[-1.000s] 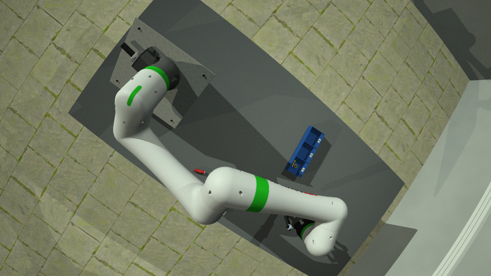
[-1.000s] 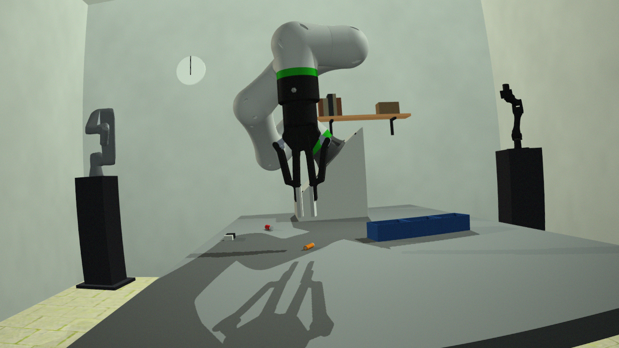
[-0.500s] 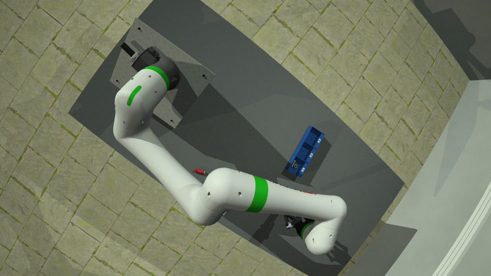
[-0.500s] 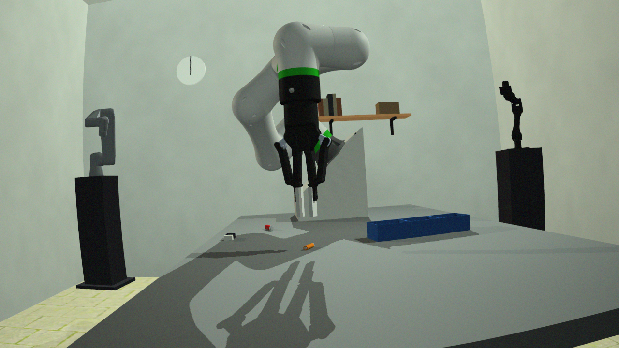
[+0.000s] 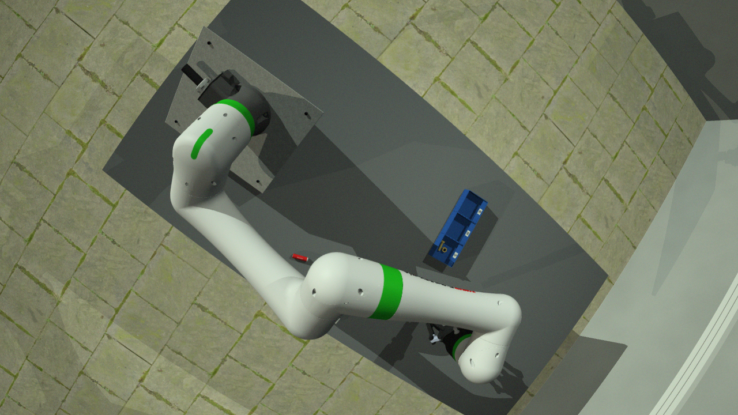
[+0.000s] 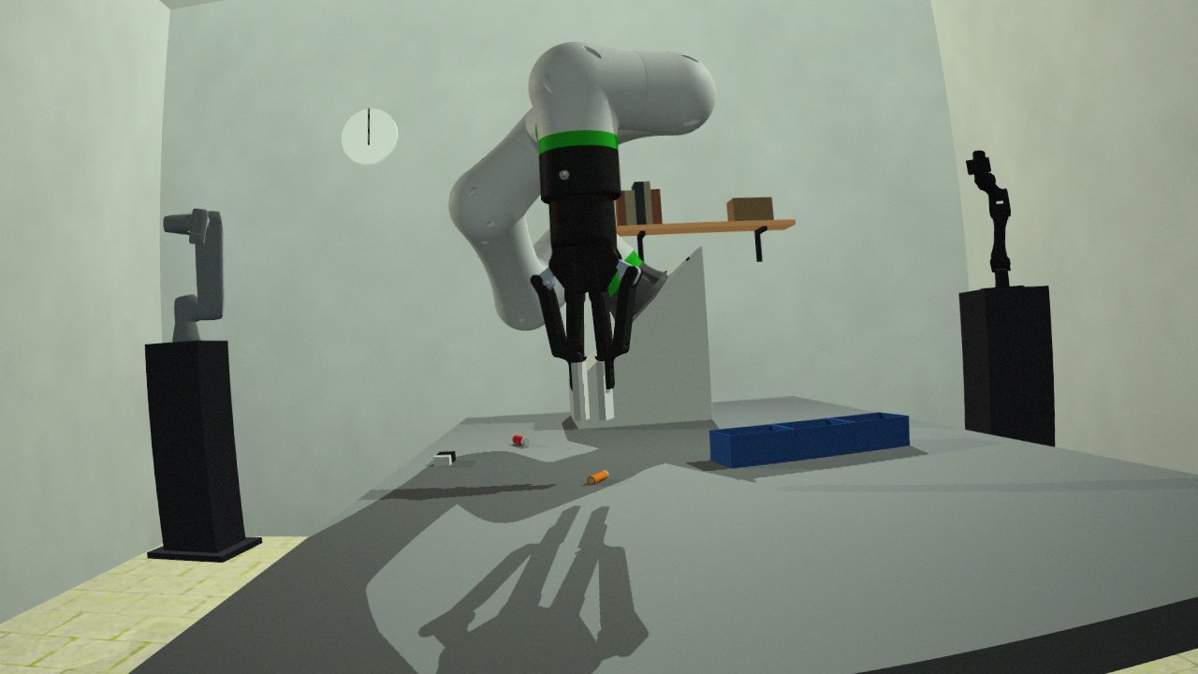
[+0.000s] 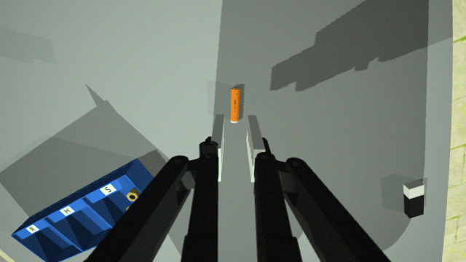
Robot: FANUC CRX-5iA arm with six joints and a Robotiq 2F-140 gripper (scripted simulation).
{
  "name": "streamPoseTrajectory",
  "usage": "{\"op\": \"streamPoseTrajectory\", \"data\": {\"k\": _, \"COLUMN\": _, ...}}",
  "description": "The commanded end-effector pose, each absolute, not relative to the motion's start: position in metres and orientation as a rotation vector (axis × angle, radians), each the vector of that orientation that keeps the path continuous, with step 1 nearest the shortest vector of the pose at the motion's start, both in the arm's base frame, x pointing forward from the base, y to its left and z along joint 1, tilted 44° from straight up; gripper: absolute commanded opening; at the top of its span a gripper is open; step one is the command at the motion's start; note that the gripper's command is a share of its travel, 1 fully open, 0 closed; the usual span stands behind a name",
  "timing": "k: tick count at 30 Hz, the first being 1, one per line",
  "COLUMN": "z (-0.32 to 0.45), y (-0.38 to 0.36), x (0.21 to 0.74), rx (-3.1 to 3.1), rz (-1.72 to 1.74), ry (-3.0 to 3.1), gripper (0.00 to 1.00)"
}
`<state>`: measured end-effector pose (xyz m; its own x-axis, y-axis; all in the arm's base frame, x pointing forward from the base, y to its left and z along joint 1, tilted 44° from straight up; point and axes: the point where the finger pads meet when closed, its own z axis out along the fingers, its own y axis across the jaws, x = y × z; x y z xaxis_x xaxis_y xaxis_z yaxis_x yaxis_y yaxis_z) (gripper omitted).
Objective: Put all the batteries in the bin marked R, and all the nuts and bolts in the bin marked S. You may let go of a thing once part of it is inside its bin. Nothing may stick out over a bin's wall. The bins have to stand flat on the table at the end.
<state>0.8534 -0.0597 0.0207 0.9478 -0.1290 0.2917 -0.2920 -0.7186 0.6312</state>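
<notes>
Standing at the left side of the wrist view, the blue bin row (image 5: pixel 473 222) (image 6: pixel 804 444) (image 7: pixel 81 194) is our landmark, flat on the table (image 5: pixel 413 165) (image 6: pixel 838 536) (image 7: pixel 145 44). Its labels go R, H, S. Inside the S bin is one brass nut (image 5: pixel 443 249) (image 7: pixel 132 196), with a brass bolt (image 5: pixel 441 244) (image 7: pixel 127 208) beside it. To the right of the bin row comes the gripper (image 5: pixel 438 335) (image 6: pixel 591 417) (image 7: pixel 235 127), its fingers a little apart and nothing between them. It is above the table. An orange battery (image 6: pixel 597 476) (image 7: pixel 234 105) lies on the table, also to the right of the bin row and outside it. At the far right, well apart from the bin row, is a black and white block (image 6: pixel 444 458) (image 7: pixel 413 198). In the top view, a red cylinder (image 5: pixel 300 257) (image 6: pixel 518 440) lies well to the left of the bin row; it is small there, but it seems to be a battery.
</notes>
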Motion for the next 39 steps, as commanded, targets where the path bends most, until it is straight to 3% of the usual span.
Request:
{"op": "streamPoseTrajectory", "data": {"k": 1, "z": 0.021, "y": -0.059, "x": 0.854, "rx": 2.375, "rz": 0.295, "ry": -0.295, "gripper": 0.23}}
{"op": "streamPoseTrajectory", "data": {"k": 39, "z": -0.03, "y": -0.107, "x": 0.863, "rx": 2.375, "rz": 0.295, "ry": -0.295, "gripper": 0.23}}
